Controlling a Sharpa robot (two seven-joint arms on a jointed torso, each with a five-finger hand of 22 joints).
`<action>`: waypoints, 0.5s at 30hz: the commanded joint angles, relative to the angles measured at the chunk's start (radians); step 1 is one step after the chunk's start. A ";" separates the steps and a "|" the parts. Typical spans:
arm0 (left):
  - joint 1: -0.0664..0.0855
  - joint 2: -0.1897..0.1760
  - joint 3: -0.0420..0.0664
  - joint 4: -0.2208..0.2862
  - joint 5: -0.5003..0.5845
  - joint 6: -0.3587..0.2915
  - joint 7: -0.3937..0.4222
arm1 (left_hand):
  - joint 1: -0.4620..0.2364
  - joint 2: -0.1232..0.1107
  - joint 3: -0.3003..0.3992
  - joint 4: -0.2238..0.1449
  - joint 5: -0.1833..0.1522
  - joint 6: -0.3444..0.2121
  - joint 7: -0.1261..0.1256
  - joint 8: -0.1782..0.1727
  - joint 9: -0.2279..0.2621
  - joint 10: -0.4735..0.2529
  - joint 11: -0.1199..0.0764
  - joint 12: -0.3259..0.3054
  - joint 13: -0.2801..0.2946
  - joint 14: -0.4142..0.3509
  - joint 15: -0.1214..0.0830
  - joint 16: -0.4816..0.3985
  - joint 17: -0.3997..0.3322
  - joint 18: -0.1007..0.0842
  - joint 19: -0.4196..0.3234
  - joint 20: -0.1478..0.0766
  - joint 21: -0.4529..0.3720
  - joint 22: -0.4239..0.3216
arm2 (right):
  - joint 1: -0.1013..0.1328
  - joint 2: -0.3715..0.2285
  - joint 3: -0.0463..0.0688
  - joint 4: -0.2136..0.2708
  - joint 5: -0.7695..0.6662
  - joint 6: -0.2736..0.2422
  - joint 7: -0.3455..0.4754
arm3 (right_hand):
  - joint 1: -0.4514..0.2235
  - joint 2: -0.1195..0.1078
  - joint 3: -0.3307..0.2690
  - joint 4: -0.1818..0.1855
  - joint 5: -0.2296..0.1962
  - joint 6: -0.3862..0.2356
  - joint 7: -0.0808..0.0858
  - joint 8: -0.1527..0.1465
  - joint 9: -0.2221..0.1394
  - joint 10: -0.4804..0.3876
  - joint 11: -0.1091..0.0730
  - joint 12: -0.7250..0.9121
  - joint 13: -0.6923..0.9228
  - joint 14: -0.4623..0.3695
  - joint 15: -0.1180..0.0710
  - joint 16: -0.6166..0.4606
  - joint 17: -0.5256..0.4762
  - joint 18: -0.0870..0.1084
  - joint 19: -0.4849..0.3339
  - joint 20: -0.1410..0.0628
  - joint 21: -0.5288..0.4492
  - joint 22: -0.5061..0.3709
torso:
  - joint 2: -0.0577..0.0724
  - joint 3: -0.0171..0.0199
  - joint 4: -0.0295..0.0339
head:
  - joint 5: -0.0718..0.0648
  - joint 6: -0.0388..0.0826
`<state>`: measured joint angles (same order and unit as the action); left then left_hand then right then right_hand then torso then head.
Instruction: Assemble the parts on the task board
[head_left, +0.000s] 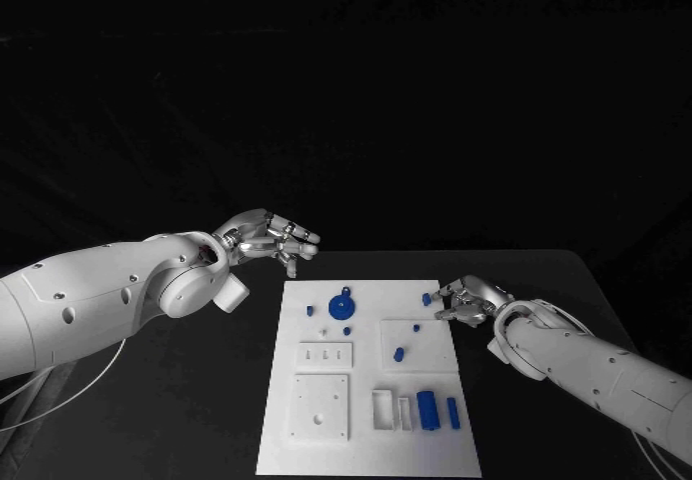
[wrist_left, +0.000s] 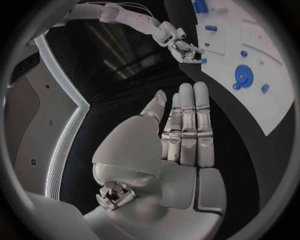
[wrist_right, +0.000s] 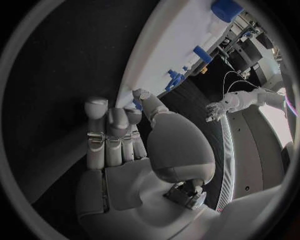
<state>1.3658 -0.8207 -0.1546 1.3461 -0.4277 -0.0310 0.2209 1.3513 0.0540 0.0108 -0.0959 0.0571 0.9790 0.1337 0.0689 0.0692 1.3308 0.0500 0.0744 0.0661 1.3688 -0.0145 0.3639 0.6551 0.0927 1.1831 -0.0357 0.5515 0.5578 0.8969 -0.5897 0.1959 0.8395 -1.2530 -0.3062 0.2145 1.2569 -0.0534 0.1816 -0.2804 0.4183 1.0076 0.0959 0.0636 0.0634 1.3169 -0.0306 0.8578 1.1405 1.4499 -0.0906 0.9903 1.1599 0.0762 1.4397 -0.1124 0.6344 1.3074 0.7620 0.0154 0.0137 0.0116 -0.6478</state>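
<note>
The right robot hand (head_left: 464, 300) sits at the task board's (head_left: 368, 440) far right edge, fingers apart beside a small blue peg (head_left: 428, 298); the left robot hand (head_left: 271, 238) hovers off the far left corner, fingers apart, empty. Left wrist view: the blue wheel (wrist_left: 244, 76) lies beyond its fingertips. Right wrist view: the peg shows at the thumb tip; it should probably go in upright, slowly.

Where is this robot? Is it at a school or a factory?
Probably a robot test lab, not a school. A white task board with small blue parts lies on a black table, dark drapes hang behind, and equipment clutter shows in the right wrist view.
</note>
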 joint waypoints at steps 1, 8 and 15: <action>0.000 -0.001 0.001 0.007 -0.002 0.016 0.001 | -0.007 -0.007 -0.001 -0.003 -0.002 -0.002 0.002 -0.003 0.000 -0.008 0.001 -0.006 -0.001 0.008 0.001 -0.005 0.001 -0.002 0.006 0.001 -0.006 0.001 | -0.002 0.006 -0.001 -0.004 -0.016 -0.025 -0.025 | -0.001 0.011 -0.008 0.000 -0.003 -0.005 0.002 -0.001 0.001 0.003 0.004 -0.001 0.000 0.004 0.003 -0.004 0.001 -0.011 0.001 0.006 -0.004 0.075 | 0.005 -0.0011 0.0057 | -0.002 0.002; 0.000 0.000 0.001 0.010 -0.006 0.015 -0.001 | -0.007 -0.006 -0.001 -0.002 -0.002 -0.003 0.002 -0.003 0.000 -0.008 0.001 -0.006 -0.001 0.009 0.001 -0.006 0.002 -0.002 0.006 0.001 -0.006 0.002 | -0.003 0.016 -0.001 -0.007 -0.016 -0.043 -0.040 | -0.004 0.018 -0.018 0.000 -0.008 -0.008 0.008 -0.002 0.001 0.003 0.012 0.001 0.001 0.006 0.008 -0.002 0.003 -0.008 0.005 0.011 -0.007 0.076 | 0.007 -0.0037 0.0102 | 0.006 0.003; 0.001 0.000 0.001 0.012 -0.008 0.017 -0.003 | -0.007 -0.006 -0.001 -0.002 -0.002 -0.003 0.002 -0.003 0.000 -0.008 0.001 -0.006 -0.001 0.009 0.001 -0.006 0.002 -0.002 0.006 0.001 -0.006 0.002 | -0.002 0.026 -0.001 -0.011 -0.017 -0.058 -0.049 | -0.005 0.026 -0.015 0.000 -0.013 -0.005 0.010 -0.001 0.001 0.004 0.014 0.003 0.001 0.007 0.010 -0.001 0.003 -0.006 0.006 0.012 -0.008 0.076 | 0.010 -0.0045 0.0165 | 0.003 0.007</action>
<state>1.3661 -0.8216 -0.1544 1.3559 -0.4297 -0.0298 0.2138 1.3512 0.0540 0.0107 -0.0959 0.0571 0.9789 0.1337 0.0689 0.0692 1.3308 0.0500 0.0744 0.0661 1.3687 -0.0144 0.3639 0.6561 0.0927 1.1831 -0.0357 0.5515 0.5580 0.8989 -0.5676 0.1969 0.8331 -1.2571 -0.3553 0.1969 1.2511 -0.0349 0.1714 -0.2799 0.4103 1.0016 0.1018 0.0635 0.0634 1.3224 -0.0250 0.8578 1.1404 1.4537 -0.0869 0.9903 1.1619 0.0763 1.4457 -0.1066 0.6304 1.3074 0.7704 0.0116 0.0259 0.0185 -0.6432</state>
